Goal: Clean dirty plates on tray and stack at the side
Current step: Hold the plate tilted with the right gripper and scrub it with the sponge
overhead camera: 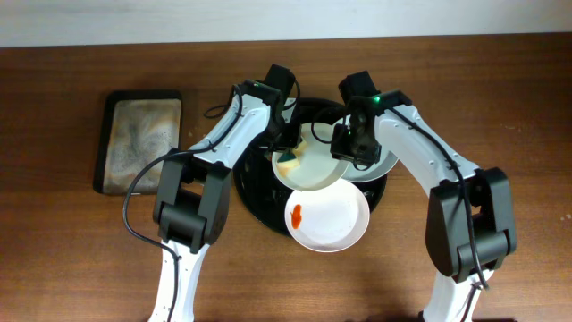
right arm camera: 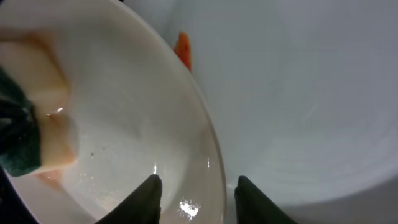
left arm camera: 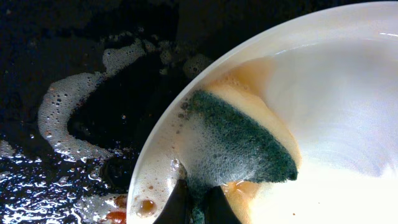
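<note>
A cream plate (overhead camera: 320, 172) lies partly over the black tray (overhead camera: 253, 202), overlapping a white plate (overhead camera: 338, 225) that has an orange-red smear (overhead camera: 297, 213). A third plate (overhead camera: 381, 168) shows under my right arm. My left gripper (left arm camera: 198, 208) is shut on a green-and-yellow sponge (left arm camera: 239, 146), pressed on the cream plate's (left arm camera: 336, 93) soapy, orange-tinted left inner rim. My right gripper (right arm camera: 198, 186) straddles that plate's (right arm camera: 124, 112) right rim. The smeared plate (right arm camera: 298, 93) lies nearer to me.
A rectangular dark sponge tray (overhead camera: 141, 143) sits on the wooden table at the left. The black tray's floor (left arm camera: 74, 62) is wet, with white foam patches. Both arms meet over the tray at centre.
</note>
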Available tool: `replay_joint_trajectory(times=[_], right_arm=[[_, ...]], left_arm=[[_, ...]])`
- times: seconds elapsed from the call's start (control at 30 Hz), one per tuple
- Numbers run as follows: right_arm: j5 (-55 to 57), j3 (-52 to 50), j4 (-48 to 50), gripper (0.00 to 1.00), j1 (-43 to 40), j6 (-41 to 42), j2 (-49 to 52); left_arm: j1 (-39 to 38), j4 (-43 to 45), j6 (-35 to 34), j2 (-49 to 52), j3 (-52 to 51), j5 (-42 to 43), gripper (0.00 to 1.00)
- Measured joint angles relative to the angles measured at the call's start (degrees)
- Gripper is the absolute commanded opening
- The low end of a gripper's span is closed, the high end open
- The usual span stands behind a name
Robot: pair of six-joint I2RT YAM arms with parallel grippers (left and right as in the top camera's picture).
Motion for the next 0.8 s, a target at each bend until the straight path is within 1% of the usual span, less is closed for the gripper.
replay_joint_trajectory(times=[0.13,0.2,0.27,0.37,0.67,0.7,0.73,0.77,0.8], right_arm=[[-1.05,-1.95,2.03,0.27,-0.09,0.17,0.68],[-1.4,-2.29,2.67,0.22,-0.13,0.2,0.94],[-1.46,-2.29,2.75,0.19,-0.2,0.35,0.98],[-1.53,-2.29,2.93,0.04,-0.57,0.24,0.98],[-1.68,-2.29,3.28,0.04,-0.94,-0.11,0.98],[-1.64,-2.29,3.34,0.04,-0.94,-0.24,0.96],[-1.62,-2.29,3.37,0.04,-0.94,-0.31,0.96],[-1.49,-2.29,3.39,0.04,-0.94,-0.46,0.85],[-1.46,-2.29,3.39,0.04,-0.94,-0.76,0.72]], left_arm=[[0.0,0.0,0.0,0.0,0.0,-0.07,0.0],[0.0,0.0,0.0,0.0,0.0,-0.15,0.0],[0.0,-0.02,0.02,0.0,0.0,-0.2,0.0],[0.02,-0.15,0.0,0.0,0.0,-0.44,0.0],[0.39,-0.24,0.0,-0.04,0.0,-1.55,0.0],[0.39,-0.24,0.0,-0.04,0.0,-1.55,0.04],[0.39,-0.26,0.0,-0.04,0.0,-1.57,0.1],[0.39,-0.26,-0.07,-0.04,0.0,-1.53,0.24],[0.39,-0.28,0.04,-0.04,0.04,-1.46,0.26]])
